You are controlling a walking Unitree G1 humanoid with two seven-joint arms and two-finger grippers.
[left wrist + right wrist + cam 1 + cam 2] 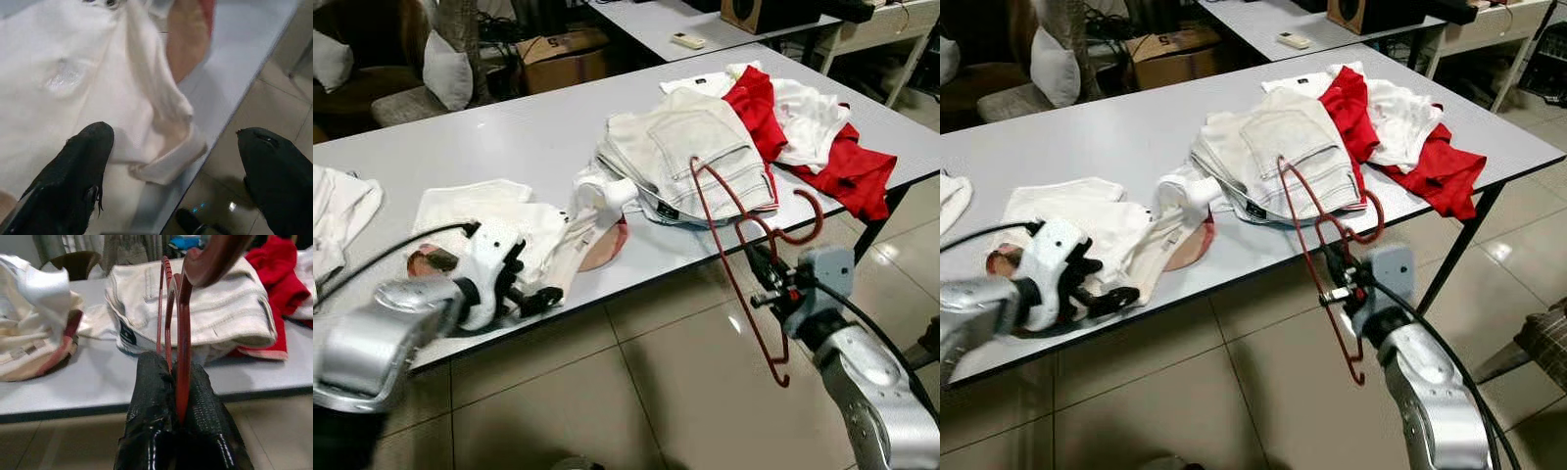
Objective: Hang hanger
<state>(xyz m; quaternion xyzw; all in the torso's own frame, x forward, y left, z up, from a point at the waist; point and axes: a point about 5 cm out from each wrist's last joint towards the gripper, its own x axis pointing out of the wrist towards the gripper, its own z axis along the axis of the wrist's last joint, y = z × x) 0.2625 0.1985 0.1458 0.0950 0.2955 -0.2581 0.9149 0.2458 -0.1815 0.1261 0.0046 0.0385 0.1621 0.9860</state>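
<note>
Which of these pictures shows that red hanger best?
The left eye view: the whole red hanger shows, hook included, held in the right hand. The right eye view shows much the same; the right wrist view shows the clamped part close-up.

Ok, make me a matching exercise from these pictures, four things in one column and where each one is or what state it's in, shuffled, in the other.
Things:
1. red hanger
2. left gripper
3. folded pale jeans
4. red garment

States:
A. lying at the table's far right end, among white clothes
B. open, at the table's near edge by a cream garment
C. clamped between the right gripper's fingers, off the table
D. stacked mid-table, behind the hanger

Pairs: 1-C, 2-B, 3-D, 4-A
</note>
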